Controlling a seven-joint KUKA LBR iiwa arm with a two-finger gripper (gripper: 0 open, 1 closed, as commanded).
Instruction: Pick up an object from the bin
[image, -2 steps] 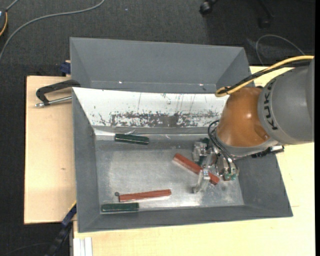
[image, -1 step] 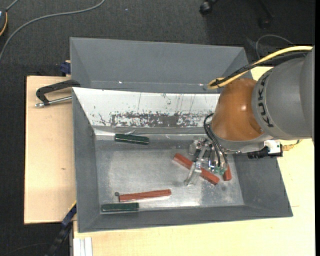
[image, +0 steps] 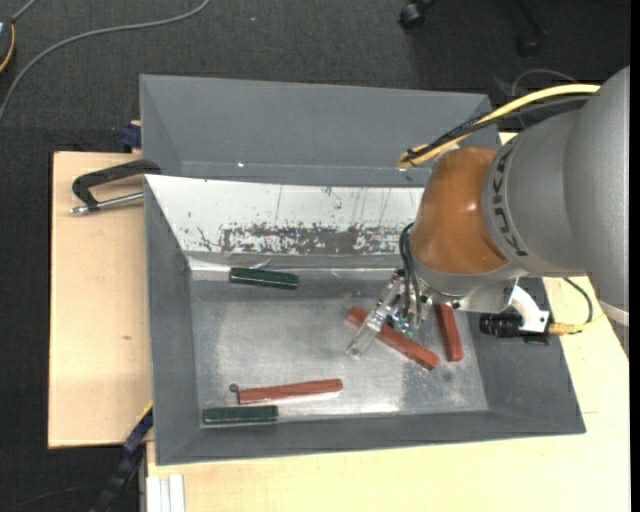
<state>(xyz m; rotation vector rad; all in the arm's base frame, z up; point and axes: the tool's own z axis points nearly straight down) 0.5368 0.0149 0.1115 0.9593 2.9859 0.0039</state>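
Camera view from above: gripper (image: 378, 328) low in the right half of the bin (image: 300, 130), reaching in from the right under the orange wrist cover (image: 455, 215), tip right at the left end of a red bar (image: 415, 350) lying slantwise on the floor. Touching that bar or just above it, cannot tell which. Cannot tell either how far open, nor make out anything clearly held, so no claim of a grasp. Second red bar (image: 451, 335) just right of the first, nearly upright in view, partly under the wrist. Well apart to the left: long red bar (image: 290, 391) near the front wall, front green bar (image: 240, 415) just before it in the front-left corner, green bar (image: 263, 279) along the back wall. All five flat on the bin floor, none raised. Judged from this: approach and descent apparently done, with the slanted red bar the likely target by nearness alone; closing on it, if not already made, and the lift out of the bin yet to come. Pick therefore not complete. Worth watching: contact near the bar's end rather than its middle, so likely to tip or swing on the lift; second red bar close enough to be nudged.
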